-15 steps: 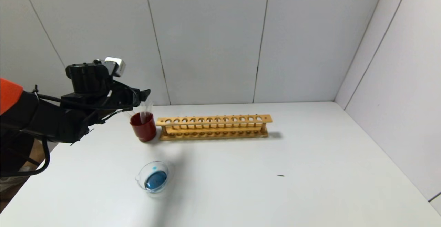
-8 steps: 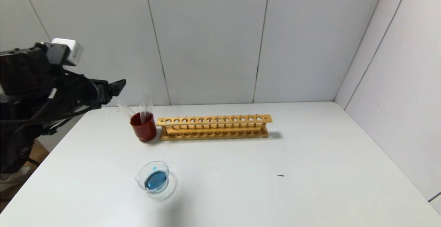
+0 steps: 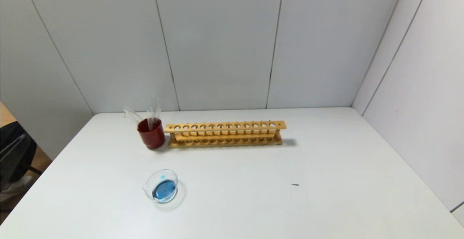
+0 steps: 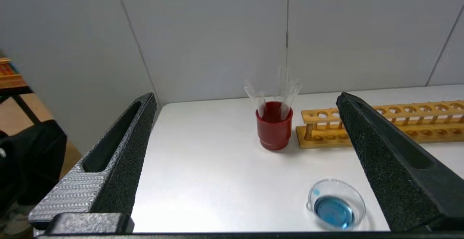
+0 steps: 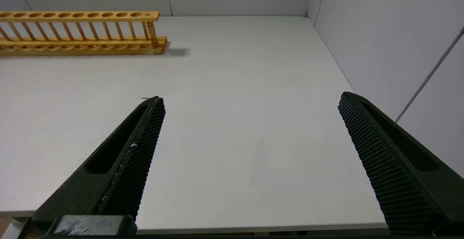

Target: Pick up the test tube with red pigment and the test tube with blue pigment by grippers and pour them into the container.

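Standing in one red cup [image 3: 151,134], three clear tubes [image 4: 286,90]; both grippers' jaws gape, released.

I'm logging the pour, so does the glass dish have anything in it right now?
Yes. The glass dish holds a shallow pool of blue liquid over its bottom, seen in both the head view and the left wrist view; no red shows.

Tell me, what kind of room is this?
Probably a small science lab bench: a wooden test tube rack, clear glass tubes standing in a dark red cup, and a glass dish holding blue liquid on a white table.
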{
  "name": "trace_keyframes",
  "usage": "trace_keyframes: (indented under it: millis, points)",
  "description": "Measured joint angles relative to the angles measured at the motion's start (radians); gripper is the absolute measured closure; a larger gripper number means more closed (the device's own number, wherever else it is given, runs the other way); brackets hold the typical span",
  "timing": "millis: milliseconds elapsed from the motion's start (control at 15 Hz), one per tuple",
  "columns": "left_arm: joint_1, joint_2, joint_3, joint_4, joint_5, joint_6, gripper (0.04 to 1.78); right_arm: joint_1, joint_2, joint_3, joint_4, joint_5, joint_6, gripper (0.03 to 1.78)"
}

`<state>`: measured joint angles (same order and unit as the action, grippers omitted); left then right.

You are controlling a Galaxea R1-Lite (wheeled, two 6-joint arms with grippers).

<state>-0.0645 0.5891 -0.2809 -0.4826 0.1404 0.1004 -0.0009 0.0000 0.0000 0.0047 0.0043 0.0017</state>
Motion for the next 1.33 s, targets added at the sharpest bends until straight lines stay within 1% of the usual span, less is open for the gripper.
trace_keyframes:
  millis: [67,200,333,400,600,1000,1133,1333]
  points:
    - [0.011,-0.113,0.025,0.077,-0.015,-0.001,0.07,0.000,0.000,0.000,0.000,0.000,0.000,0.06]
    - [0.034,-0.313,0.053,0.242,-0.087,0.000,0.07,0.000,0.000,0.000,0.000,0.000,0.000,0.06]
    - [0.050,-0.459,0.053,0.411,-0.158,0.003,0.07,0.000,0.000,0.000,0.000,0.000,0.000,0.06]
    - [0.055,-0.506,0.048,0.473,-0.164,0.006,0.07,0.000,0.000,0.000,0.000,0.000,0.000,0.06]
    - [0.059,-0.567,0.060,0.489,-0.147,0.023,0.07,0.000,0.000,0.000,0.000,0.000,0.000,0.06]
    - [0.060,-0.591,0.248,0.467,-0.143,0.044,0.07,0.000,0.000,0.000,0.000,0.000,0.000,0.06]
    - [0.060,-0.591,0.273,0.444,-0.150,0.042,0.07,0.000,0.000,0.000,0.000,0.000,0.000,0.06]
    - [0.060,-0.591,0.279,0.496,-0.159,0.043,0.07,0.000,0.000,0.000,0.000,0.000,0.000,0.06]
